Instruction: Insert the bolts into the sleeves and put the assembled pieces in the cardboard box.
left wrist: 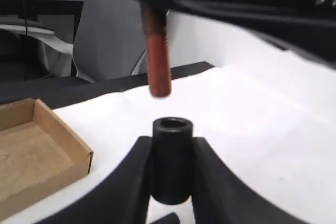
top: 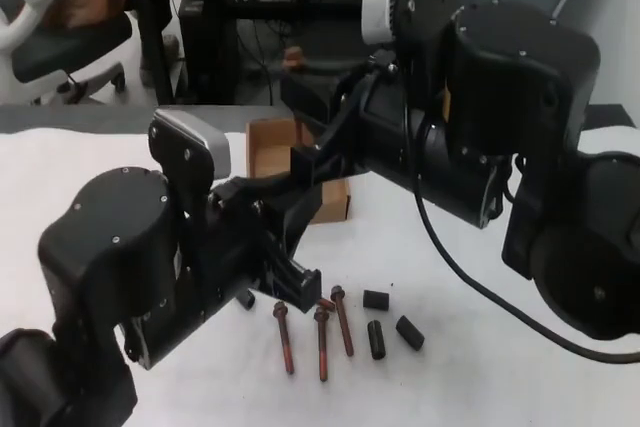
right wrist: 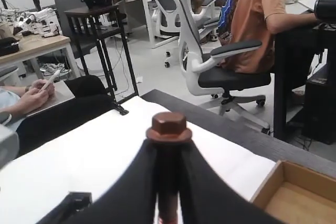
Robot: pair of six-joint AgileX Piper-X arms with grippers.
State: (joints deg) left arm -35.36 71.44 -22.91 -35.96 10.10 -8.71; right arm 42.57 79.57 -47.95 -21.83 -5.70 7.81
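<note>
Holding a bolt [left wrist: 157, 61] just over a sleeve [left wrist: 172, 174], tip not yet in

Nearest, on the white bench [top: 480, 377]: three loose bolts [top: 321, 342] lying side by side, heads pointing away from the high camera. Three loose sleeves [top: 377, 339] lie just beside them, on the right arm's side.

Above and behind these: left gripper [left wrist: 172, 142] clamped on the sleeve, one finger pressed to each side. Sleeve stands upright, open mouth up. Right gripper [right wrist: 168, 153] clamped on the bolt's shank just under the hex head; bolt hangs threaded end down. Its tip sits just above the sleeve's mouth with a gap between them, not touching. Whether tip and bore are truly in line cannot be told.

Farthest: cardboard box [top: 268, 152], open-topped, resting on the bench beyond the held pair, apart from both grippers
</note>
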